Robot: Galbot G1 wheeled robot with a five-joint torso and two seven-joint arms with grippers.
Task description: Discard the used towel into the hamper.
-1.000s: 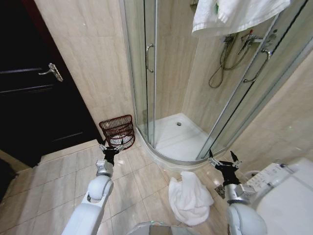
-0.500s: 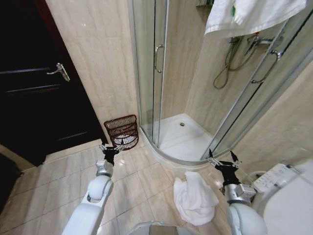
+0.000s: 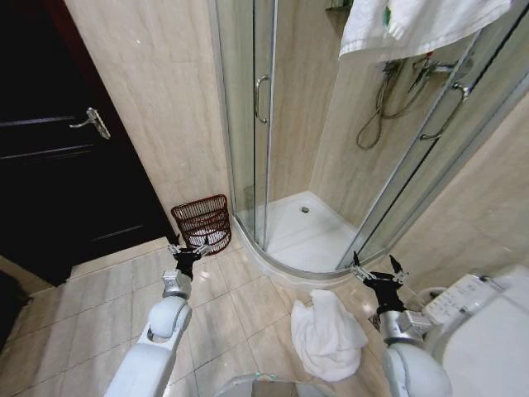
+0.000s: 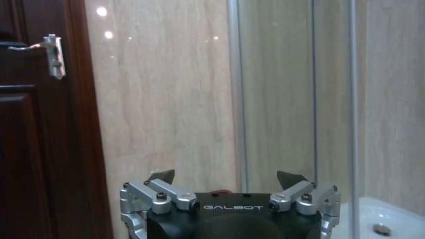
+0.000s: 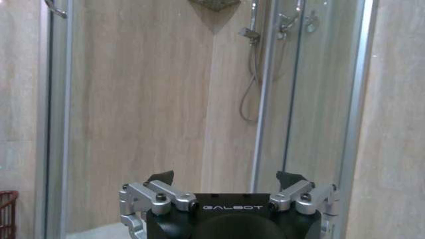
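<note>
The used towel, white and crumpled, lies in a heap on the floor tiles just in front of the shower step. The hamper, a small dark reddish-brown ribbed basket, stands against the wall between the dark door and the shower glass; its edge also shows as the hamper in the right wrist view. My left gripper is held up open and empty just short of the hamper. My right gripper is open and empty, raised to the right of the towel. The left gripper and right gripper show their fingers spread.
A curved glass shower cabin with a white tray fills the middle. A second white towel hangs over its top. A dark door is at the left, a toilet at the right. Bare floor tiles lie left.
The whole picture swung right and then slightly back left, so the camera moved. Both arms keep the same raised pose, and the towel and hamper stay in place.
</note>
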